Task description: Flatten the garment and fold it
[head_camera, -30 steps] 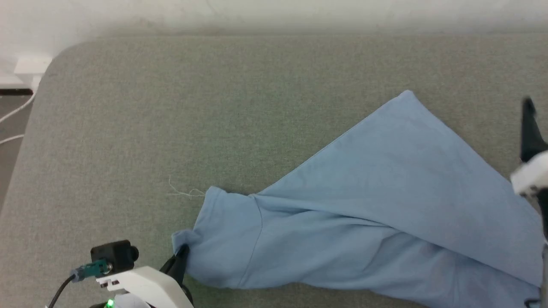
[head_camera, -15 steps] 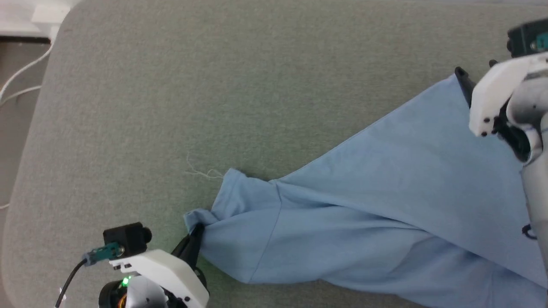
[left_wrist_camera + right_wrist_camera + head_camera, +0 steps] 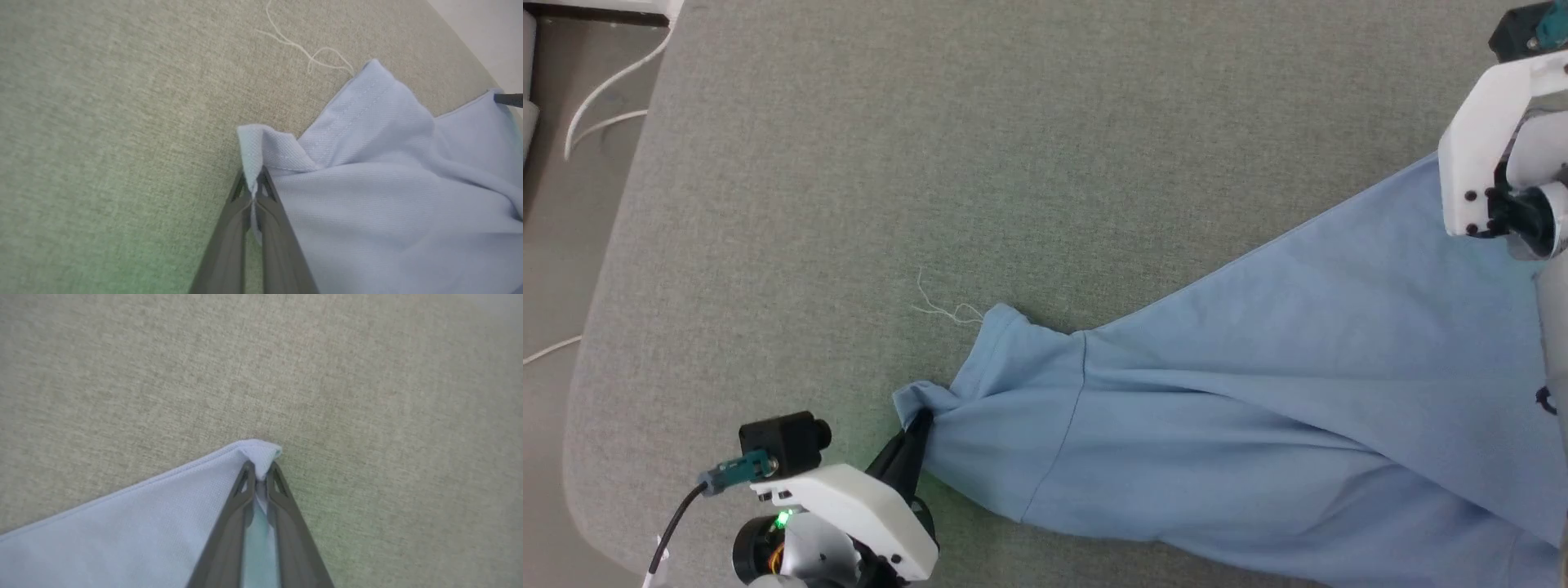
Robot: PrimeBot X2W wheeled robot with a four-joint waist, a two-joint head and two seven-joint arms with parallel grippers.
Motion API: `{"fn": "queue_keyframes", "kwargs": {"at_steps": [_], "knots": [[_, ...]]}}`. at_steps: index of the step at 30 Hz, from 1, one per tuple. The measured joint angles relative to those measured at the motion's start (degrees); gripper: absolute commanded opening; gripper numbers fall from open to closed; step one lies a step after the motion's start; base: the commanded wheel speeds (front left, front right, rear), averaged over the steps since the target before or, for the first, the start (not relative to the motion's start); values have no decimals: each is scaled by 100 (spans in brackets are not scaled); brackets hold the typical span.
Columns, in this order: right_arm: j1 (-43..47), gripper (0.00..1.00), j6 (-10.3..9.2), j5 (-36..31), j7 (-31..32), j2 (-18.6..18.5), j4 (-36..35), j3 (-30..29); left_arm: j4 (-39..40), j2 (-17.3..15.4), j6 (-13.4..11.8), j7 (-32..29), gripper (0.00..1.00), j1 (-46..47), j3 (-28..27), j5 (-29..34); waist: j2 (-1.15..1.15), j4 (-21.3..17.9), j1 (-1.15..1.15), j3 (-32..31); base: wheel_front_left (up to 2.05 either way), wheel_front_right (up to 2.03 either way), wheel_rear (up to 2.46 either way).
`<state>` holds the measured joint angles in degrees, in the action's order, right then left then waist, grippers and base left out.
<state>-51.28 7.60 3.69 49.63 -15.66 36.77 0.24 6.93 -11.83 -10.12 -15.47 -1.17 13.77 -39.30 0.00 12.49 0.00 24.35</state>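
The garment (image 3: 1258, 408) is a light blue knit shirt lying crumpled across the lower right of the grey padded surface, a short sleeve pointing left. My left gripper (image 3: 918, 425) is shut on the sleeve's hem corner; the left wrist view shows the cloth (image 3: 351, 163) pinched between the tips of my left gripper (image 3: 252, 183). My right arm's white wrist (image 3: 1486, 155) sits at the far right over the shirt's far pointed corner. In the right wrist view my right gripper (image 3: 260, 470) is shut on that corner of the garment (image 3: 143, 522), which bunches above the tips.
The grey fabric surface (image 3: 1013, 147) stretches wide to the left and far side. A loose white thread (image 3: 943, 302) lies beside the sleeve. The surface's rounded left edge drops to a floor with white cables (image 3: 605, 98).
The head camera has tilted down and left, shifting the whole picture. My right gripper came in over the shirt's far corner and closed on it. The left gripper keeps its hold on the sleeve.
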Motion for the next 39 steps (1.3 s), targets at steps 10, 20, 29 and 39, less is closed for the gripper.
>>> {"fn": "queue_keyframes", "kwargs": {"at_steps": [10,20,29,39], "knots": [[1546,0,0,-236,-2736,312,-943,-843,-107,-109,-57,-48,0,-238,-30,0,0,-189,0,-502,0,0,0],[3677,0,0,11,-4575,1174,-2332,-1759,237,-321,-191,63,0,-544,-235,46,0,-611,-1,-1116,0,0,0],[4287,0,0,271,-4040,1270,-3854,-1875,843,-426,-73,439,0,219,-636,7,0,-1140,-1,-1379,0,0,0],[2635,0,-1,246,-2520,463,-4936,-1338,838,-794,259,-115,0,3046,-775,-116,0,-1460,0,-992,0,0,0]]}}
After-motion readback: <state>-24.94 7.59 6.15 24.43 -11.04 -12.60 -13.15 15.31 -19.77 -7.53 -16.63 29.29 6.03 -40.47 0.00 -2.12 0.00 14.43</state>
